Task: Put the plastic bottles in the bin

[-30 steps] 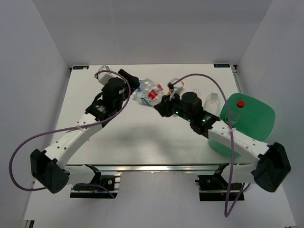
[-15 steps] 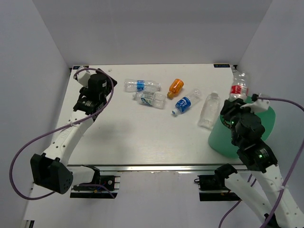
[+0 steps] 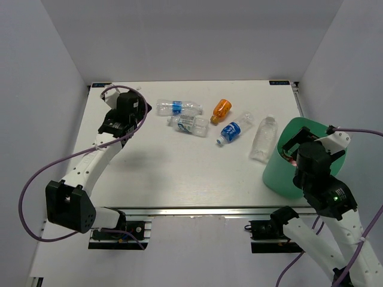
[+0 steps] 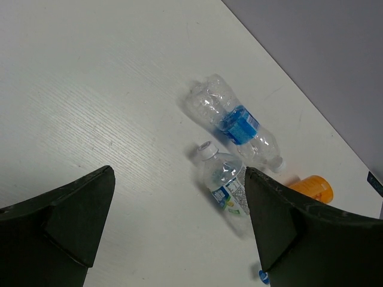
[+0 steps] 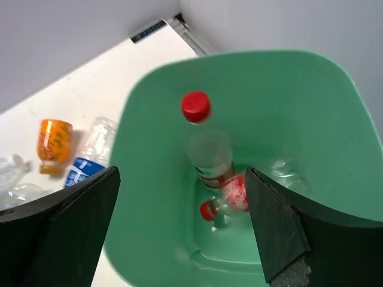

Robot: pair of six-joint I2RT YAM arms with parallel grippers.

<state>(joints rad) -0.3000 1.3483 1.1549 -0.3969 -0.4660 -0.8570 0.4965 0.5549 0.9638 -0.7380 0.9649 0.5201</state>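
Five plastic bottles lie on the table: a clear one with a blue label (image 3: pixel 175 107) (image 4: pixel 236 122), a green-white labelled one (image 3: pixel 188 124) (image 4: pixel 227 186), an orange one (image 3: pixel 221 109) (image 5: pixel 52 140), a blue-labelled one (image 3: pixel 232 131) and a plain clear one (image 3: pixel 263 139). The mint-green bin (image 3: pixel 281 173) (image 5: pixel 149 179) stands at the right edge. Inside it a red-capped bottle (image 5: pixel 203 149) stands upright, and a blurred red-labelled bottle (image 5: pixel 236 197) lies at the bottom beside a clear one (image 5: pixel 287 173). My right gripper (image 3: pixel 305 142) (image 5: pixel 182 221) hangs open over the bin. My left gripper (image 3: pixel 139 109) (image 4: pixel 179 221) is open above bare table, left of the bottles.
White walls close in the table on the left, back and right. The bin overhangs the table's right edge. The right arm's forearm covers part of the bin's rim in the top view.
My right arm carried a red-labelled bottle from the table's middle to above the bin and opened; the bottle now lies in the bin. My left arm drew back to the far left.
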